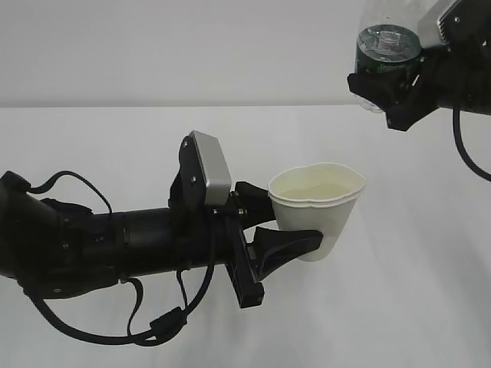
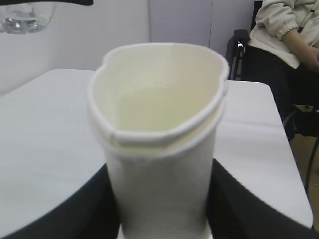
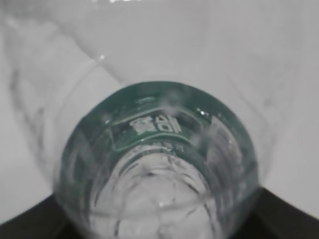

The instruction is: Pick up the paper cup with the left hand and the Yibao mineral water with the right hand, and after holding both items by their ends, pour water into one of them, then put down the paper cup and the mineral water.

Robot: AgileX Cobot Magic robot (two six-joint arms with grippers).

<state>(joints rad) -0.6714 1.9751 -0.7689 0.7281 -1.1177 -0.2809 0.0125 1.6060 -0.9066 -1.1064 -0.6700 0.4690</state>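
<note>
Looking from outside, we see the left hand (image 1: 285,230) pinching the paper cup (image 1: 316,208) above the white tabletop (image 1: 414,291); the right hand (image 1: 399,92) clamps the Yibao mineral water (image 1: 387,46) up high. At the left wrist, the dented rim suggests squeezing could spill it. At the right wrist, a tilt might slosh.

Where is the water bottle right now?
The water bottle is up in the top right of the exterior view, held by the right gripper, higher than the paper cup.
</note>
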